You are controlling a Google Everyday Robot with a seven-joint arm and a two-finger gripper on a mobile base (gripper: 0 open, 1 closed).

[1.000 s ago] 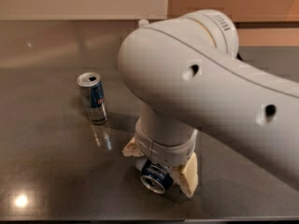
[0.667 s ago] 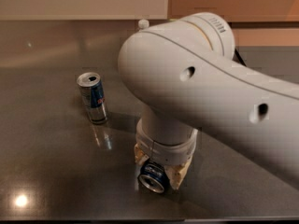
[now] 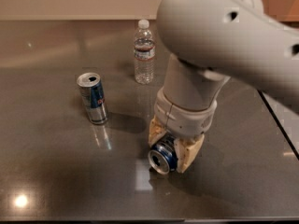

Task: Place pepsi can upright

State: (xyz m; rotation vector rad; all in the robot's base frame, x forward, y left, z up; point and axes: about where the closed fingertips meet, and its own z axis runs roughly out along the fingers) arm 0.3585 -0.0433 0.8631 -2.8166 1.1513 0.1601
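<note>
1. A slim can (image 3: 92, 98), blue and silver, is standing upright on the dark glossy table (image 3: 46, 171) with its open top showing. It is serving as the landmark here.
2. A clear water bottle (image 3: 144, 52) with a white cap is standing upright behind and to the right of the slim can, well apart from it.
3. A bulky white arm (image 3: 219, 27) is coming down from the upper right, on the right of the slim can, and is hiding the table surface behind it.
4. The gripper (image 3: 169, 146) is sitting low over the table, to the right of the slim can and nearer the camera, pointing downward.
5. Its cream fingers (image 3: 188, 152) are set narrow, one on each side of the pepsi can (image 3: 162, 157), pressing on its body and holding it.
6. The pepsi can is lying on its side, not upright, right of and in front of the slim can and apart from it.
7. Its silver end is facing the camera and slightly left. The dark blue body is showing only a little between the fingers, so the print is not readable.
8. I cannot tell whether the pepsi can is resting on the table or raised just off it.
</note>
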